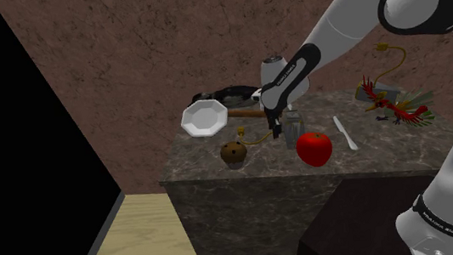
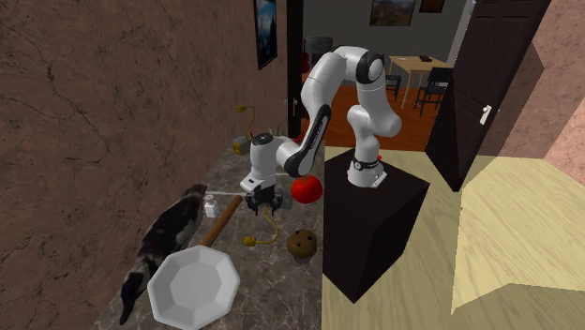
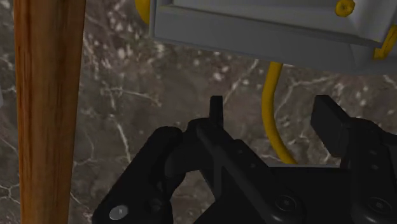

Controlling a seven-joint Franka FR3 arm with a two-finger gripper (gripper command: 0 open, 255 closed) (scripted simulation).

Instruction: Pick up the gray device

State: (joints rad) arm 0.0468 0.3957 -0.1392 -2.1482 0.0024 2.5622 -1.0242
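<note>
A wooden handle (image 3: pixel 48 108) lies on the marble counter (image 1: pixel 262 157). Just beside it the gripper (image 3: pixel 272 118) hangs low, fingers spread and clasping nothing. The gray device (image 3: pixel 254 28), a plain box trailing a yellow cord (image 3: pixel 268 89), sits just past the fingertips, its long side crosswise to them.

On the veined stone counter (image 1: pixel 389 145), the white octagonal plate (image 1: pixel 204 118) sits at the shoulder view's left, the brown muffin before it — the red apple (image 1: pixel 314 148) further right, the grey box-shaped device (image 3: pixel 267 28) just behind it, the slim white utensil (image 1: pixel 346 132) right of both.
</note>
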